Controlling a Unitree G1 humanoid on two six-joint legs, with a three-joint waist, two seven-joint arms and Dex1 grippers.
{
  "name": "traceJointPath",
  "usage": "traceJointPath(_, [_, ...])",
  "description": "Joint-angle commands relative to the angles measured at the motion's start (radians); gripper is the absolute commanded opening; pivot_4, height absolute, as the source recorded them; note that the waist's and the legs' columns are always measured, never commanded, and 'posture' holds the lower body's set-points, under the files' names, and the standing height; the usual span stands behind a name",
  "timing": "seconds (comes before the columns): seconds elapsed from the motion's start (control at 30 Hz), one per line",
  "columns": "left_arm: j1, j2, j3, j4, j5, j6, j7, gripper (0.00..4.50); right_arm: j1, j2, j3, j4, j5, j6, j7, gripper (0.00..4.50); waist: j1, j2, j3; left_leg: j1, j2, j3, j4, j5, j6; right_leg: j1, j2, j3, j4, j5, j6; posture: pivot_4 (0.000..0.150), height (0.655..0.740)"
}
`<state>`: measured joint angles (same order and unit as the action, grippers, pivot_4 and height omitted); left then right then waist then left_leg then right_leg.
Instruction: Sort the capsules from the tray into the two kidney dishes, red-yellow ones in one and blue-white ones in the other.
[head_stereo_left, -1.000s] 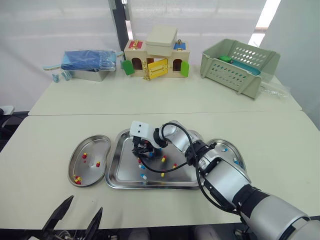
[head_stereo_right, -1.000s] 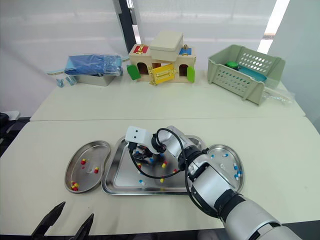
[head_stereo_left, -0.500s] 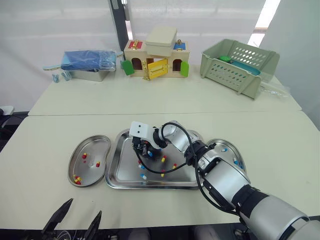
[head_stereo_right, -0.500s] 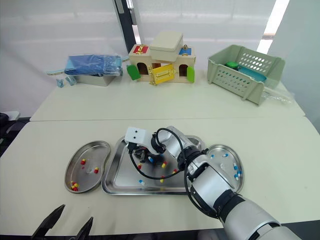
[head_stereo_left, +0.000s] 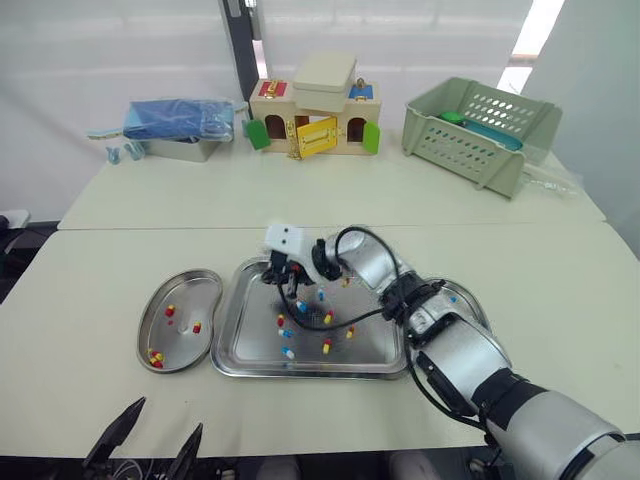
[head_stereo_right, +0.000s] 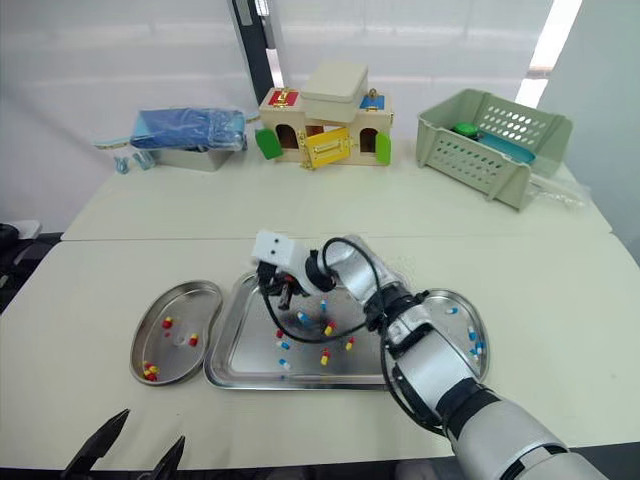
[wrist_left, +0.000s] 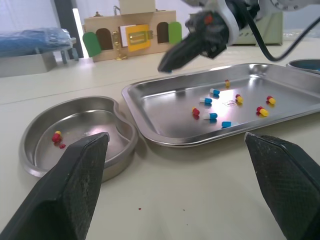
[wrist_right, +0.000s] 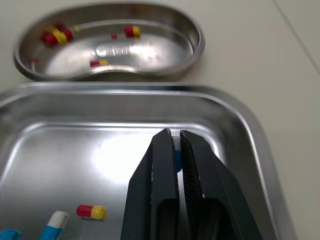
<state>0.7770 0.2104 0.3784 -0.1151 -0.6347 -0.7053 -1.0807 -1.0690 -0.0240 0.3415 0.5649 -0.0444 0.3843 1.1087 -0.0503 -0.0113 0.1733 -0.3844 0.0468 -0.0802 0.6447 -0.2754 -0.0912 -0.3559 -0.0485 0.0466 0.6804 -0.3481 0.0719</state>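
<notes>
Table (head_stereo_left: 300, 195) beyond the tray (head_stereo_left: 250, 338) holds toy house (head_stereo_left: 313, 122), basket (head_stereo_left: 478, 130), tin (head_stereo_left: 180, 148).

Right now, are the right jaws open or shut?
Shut on a blue-white capsule: the right jaws nearly meet, blue and white showing between their tips.

The right arm reaches forward and bends toward the left, its gripper (wrist_right: 175, 135) pointing left and slanting down, fingers pinched on a capsule (wrist_right: 177, 159). The left gripper (head_stereo_left: 166, 416) hangs low, fingers wide apart.
</notes>
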Motion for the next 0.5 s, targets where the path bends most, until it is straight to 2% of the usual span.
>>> traceJointPath(0.03, [0.013,0.038,-0.018,-0.027,-0.032,-0.015,-0.061,4.5,0.105,-0.146,-0.047,-0.356,0.103,0.163,0.1,0.02,0.002,0.0,0.0,0.0,0.0,0.0,0.0,0.0,0.0,0.0,0.0,0.0,0.0,0.0,0.0,0.15,0.74])
traceJointPath(0.1, [0.003,0.059,-0.031,-0.031,-0.04,-0.003,-0.085,4.5,0.183,-0.268,-0.092,-0.522,0.147,0.23,0.122,0.02,0.012,0.0,0.0,0.0,0.0,-0.001,0.0,0.0,0.0,0.001,0.0,-0.001,-0.001,0.0,0.0,0.15,0.74])
traceJointPath(0.23, [-0.03,0.105,-0.059,-0.052,-0.058,0.026,-0.123,4.5,0.345,-0.499,-0.186,-0.726,0.203,0.298,0.128,0.02,0.016,0.0,0.001,0.001,0.0,0.0,0.001,0.0,0.0,0.001,0.0,-0.001,0.0,0.0,0.0,0.15,0.74])
traceJointPath(0.33, [-0.059,0.144,-0.08,-0.063,-0.067,0.04,-0.165,4.5,0.474,-0.654,-0.245,-0.816,0.226,0.299,0.141,0.02,0.012,0.0,0.001,0.002,0.0,0.0,0.0,0.0,0.0,0.002,0.001,0.0,0.0,0.0,0.0,0.15,0.74])
traceJointPath(0.5, [-0.094,0.195,-0.107,-0.064,-0.084,0.062,-0.238,4.5,0.667,-0.82,-0.335,-0.87,0.257,0.275,0.131,0.02,0.007,0.0,0.001,0.002,0.0,0.001,0.0,0.0,0.0,0.003,0.001,0.001,0.0,0.0,0.0,0.15,0.74])
